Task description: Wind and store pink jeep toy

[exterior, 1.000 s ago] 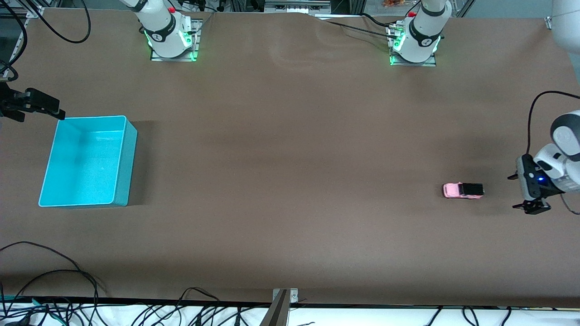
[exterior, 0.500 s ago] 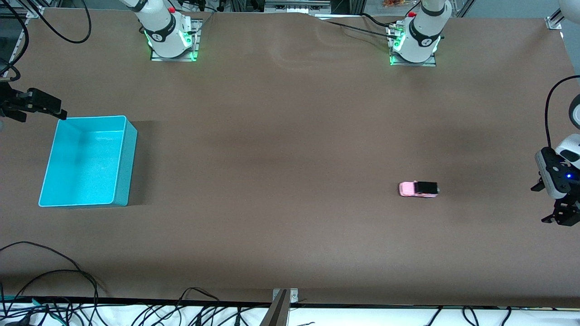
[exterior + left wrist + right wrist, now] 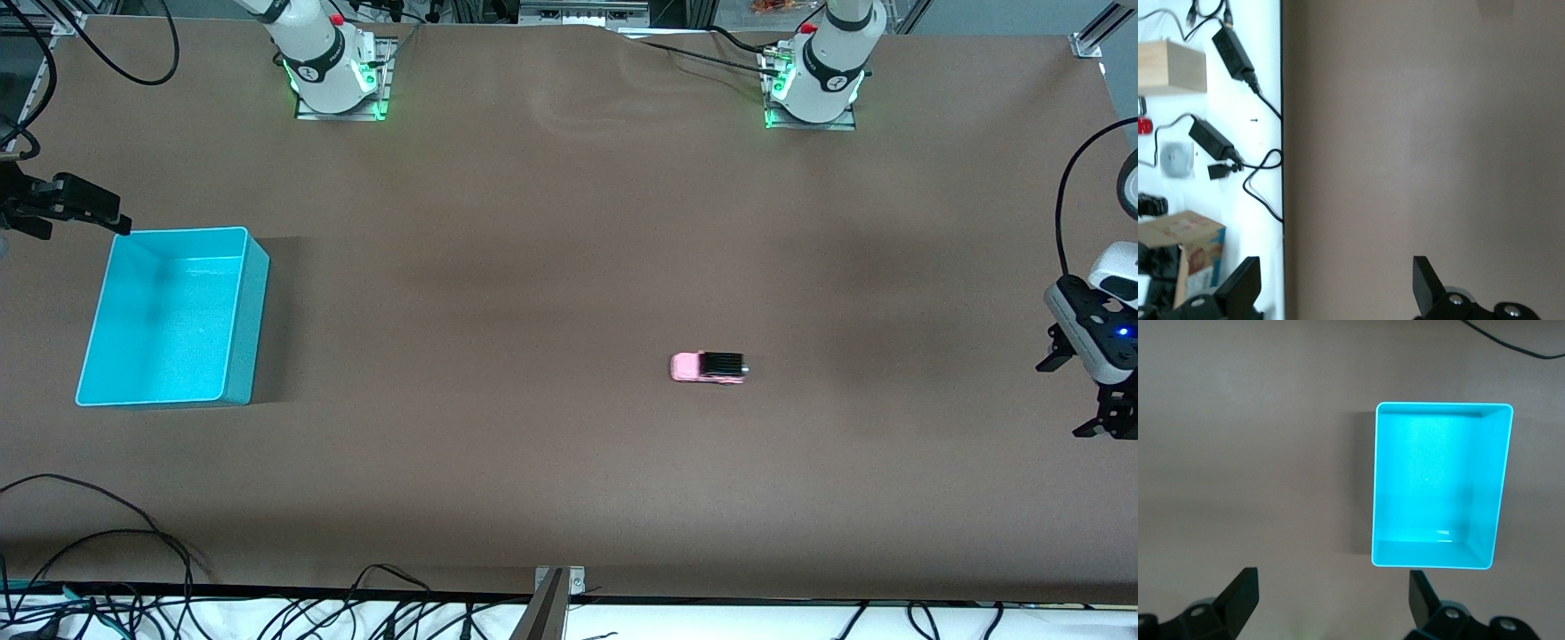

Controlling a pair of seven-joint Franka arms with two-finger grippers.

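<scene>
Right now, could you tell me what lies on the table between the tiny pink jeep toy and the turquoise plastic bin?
Nothing: the front view shows only bare brown table between the pink jeep toy and the turquoise bin.

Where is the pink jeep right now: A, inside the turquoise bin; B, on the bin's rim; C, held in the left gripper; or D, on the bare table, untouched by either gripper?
D: the jeep sits alone on the table, far from the bin and both grippers.
</scene>
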